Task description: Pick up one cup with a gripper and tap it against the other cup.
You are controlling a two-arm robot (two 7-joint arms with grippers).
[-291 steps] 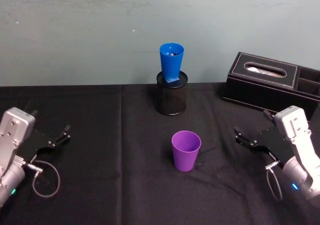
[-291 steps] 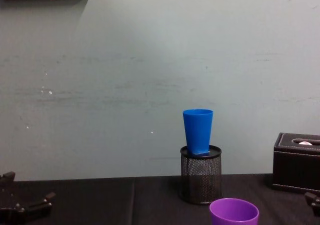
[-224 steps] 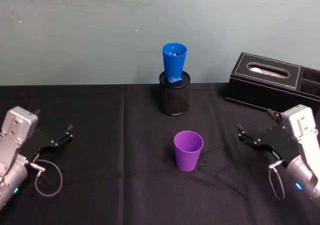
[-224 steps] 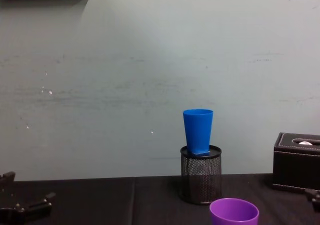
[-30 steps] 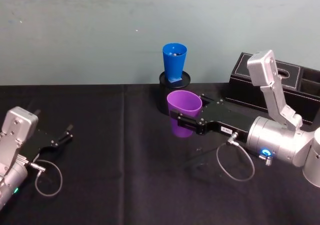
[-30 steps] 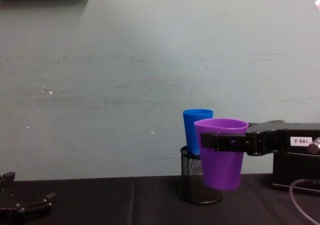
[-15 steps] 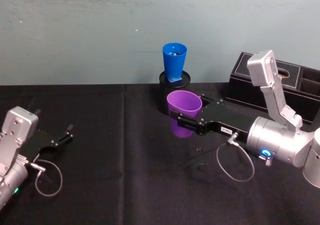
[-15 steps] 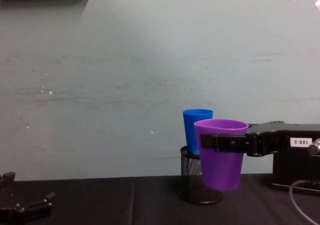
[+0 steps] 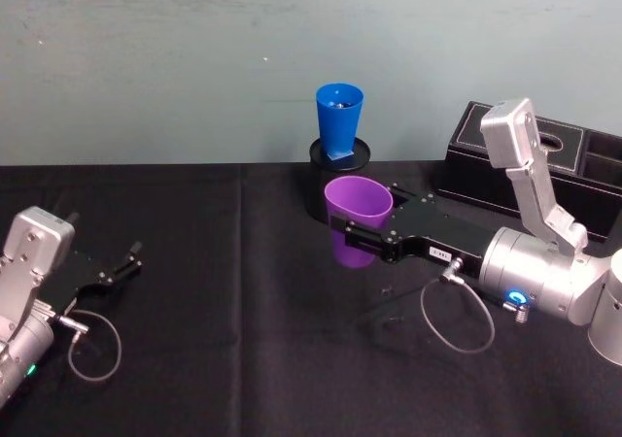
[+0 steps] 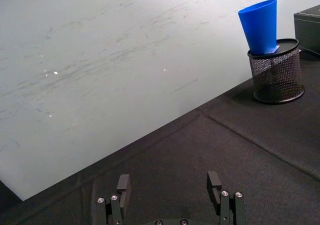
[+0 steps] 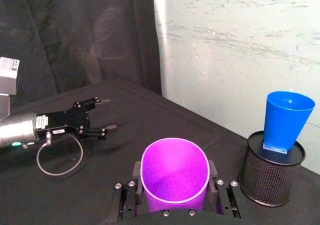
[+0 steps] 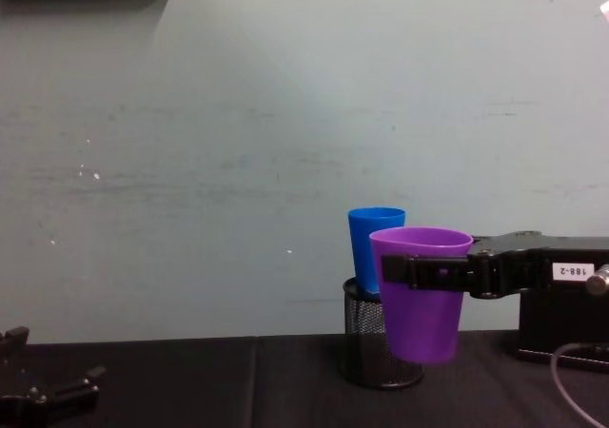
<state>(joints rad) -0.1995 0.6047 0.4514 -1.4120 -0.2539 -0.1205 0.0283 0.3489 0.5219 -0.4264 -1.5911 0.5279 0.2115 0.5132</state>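
My right gripper [image 9: 358,235] is shut on the purple cup [image 9: 358,219], holding it upright in the air above the black table, just in front of the pen holder. The purple cup [image 12: 422,293] hangs in front of the blue cup [image 12: 374,247] in the chest view, overlapping its lower right side. The blue cup [image 9: 337,119] stands upright on top of the black mesh pen holder [image 9: 333,168] by the wall. From the right wrist the purple cup [image 11: 174,174] sits between the fingers, with the blue cup [image 11: 286,120] apart from it. My left gripper [image 9: 124,263] rests open at the table's left, also seen as the left gripper [image 10: 170,192].
A black tissue box [image 9: 505,160] stands at the back right, behind my right arm. A cable loop [image 9: 92,345] lies by my left arm. The light wall runs along the table's back edge.
Since several seconds ago my right gripper has taken the purple cup off the table and lifted it toward the blue cup. Over the last second the cup has barely moved.
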